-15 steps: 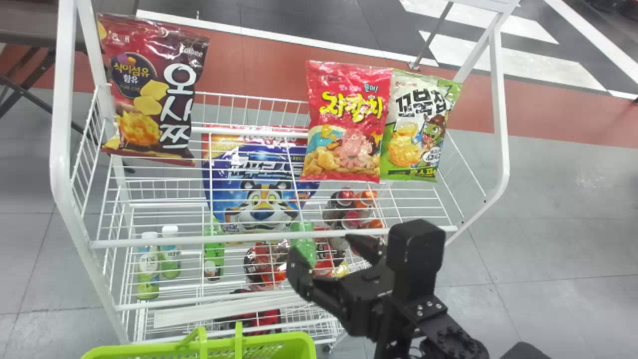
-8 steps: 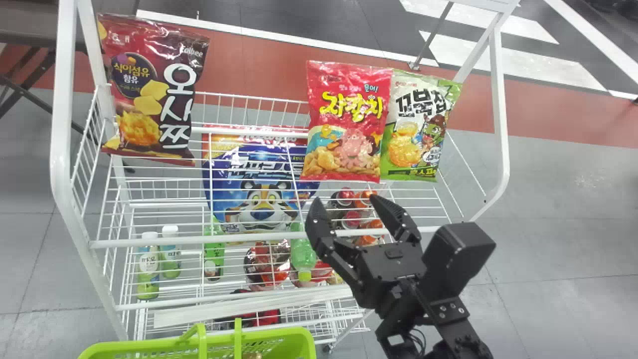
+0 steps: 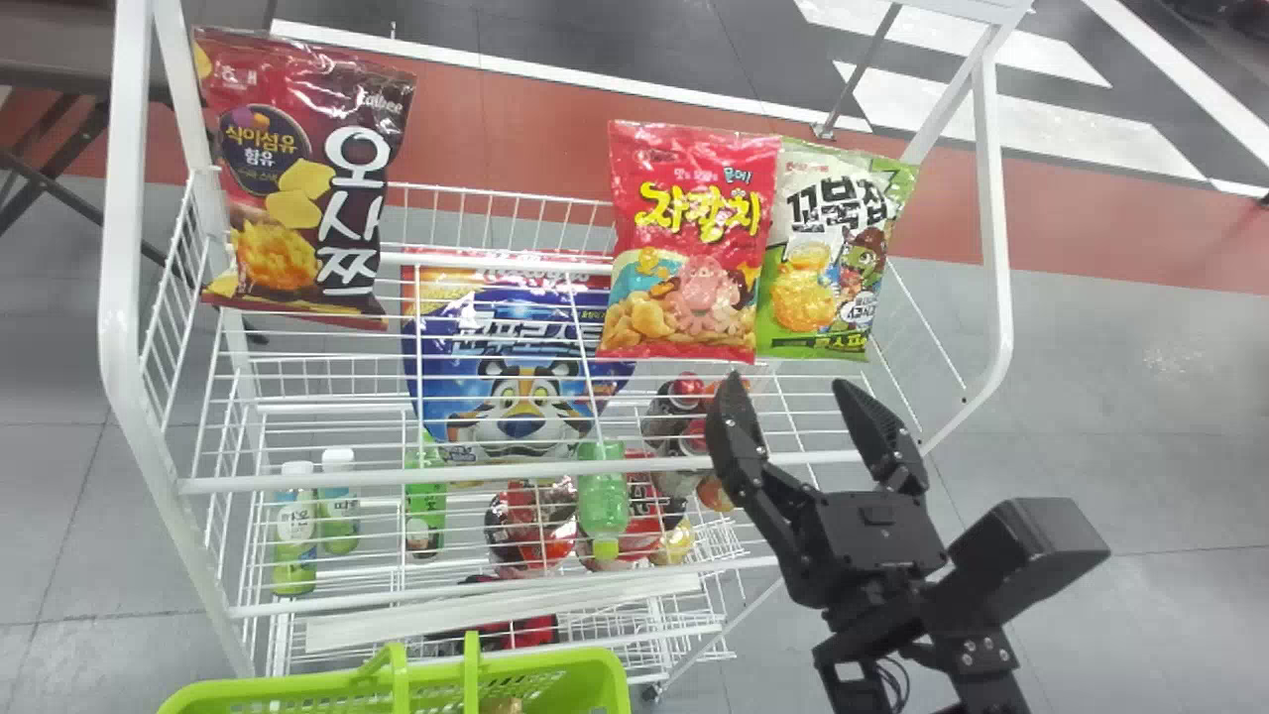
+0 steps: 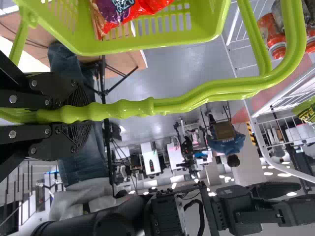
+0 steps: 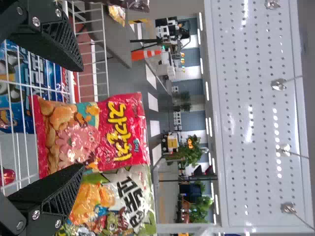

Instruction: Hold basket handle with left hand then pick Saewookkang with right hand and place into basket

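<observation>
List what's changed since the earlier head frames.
Right pincer, open and empty, moved to the robot's right and up the head view, to just below the red bag and green bag. Basket shifted up very slightly. It grabbed and released nothing. Both bags, the dark red one and rack stayed put.

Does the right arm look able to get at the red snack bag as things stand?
Probably yes. The right claw is open and empty in front of the red bag, with nothing apparent between them. The green-and-white bag sits right beside it, so a finger might catch that one.
</observation>
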### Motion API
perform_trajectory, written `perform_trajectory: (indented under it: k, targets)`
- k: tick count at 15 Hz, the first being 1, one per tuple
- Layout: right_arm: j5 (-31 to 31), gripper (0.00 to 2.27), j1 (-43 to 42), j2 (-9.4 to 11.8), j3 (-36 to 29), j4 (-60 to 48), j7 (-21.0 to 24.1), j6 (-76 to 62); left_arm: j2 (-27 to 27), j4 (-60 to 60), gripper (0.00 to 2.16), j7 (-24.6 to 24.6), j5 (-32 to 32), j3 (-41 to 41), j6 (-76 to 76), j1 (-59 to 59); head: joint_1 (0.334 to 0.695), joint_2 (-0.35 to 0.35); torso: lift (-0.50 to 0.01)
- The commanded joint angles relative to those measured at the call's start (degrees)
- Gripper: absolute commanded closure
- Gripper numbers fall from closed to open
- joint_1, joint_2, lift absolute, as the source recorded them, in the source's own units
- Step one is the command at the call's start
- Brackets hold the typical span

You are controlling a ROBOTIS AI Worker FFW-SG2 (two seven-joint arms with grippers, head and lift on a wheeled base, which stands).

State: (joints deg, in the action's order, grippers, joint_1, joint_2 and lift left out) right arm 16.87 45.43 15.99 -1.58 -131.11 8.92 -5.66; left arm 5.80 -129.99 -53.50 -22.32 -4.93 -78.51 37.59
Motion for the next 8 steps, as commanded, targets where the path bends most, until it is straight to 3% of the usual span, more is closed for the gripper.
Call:
perform_trajectory:
  k: [1, 8]
  targets:
    - [0.5, 0.13, 0.5, -0.1, -1.3, 0.5, -1.4, -0.7, 0.0, 0.1, 1.70, -0.1, -0.2, 0.1, 1.2, 0.5, 0.695, -0.350, -0.019]
    - [1.4, 0.13, 1.0, -0.2, -3.0, -0.3, -2.7, 2.3, -0.1, 0.0, 1.70, -0.6, -0.2, 0.5, 1.9, 1.3, 0.695, -0.350, -0.019]
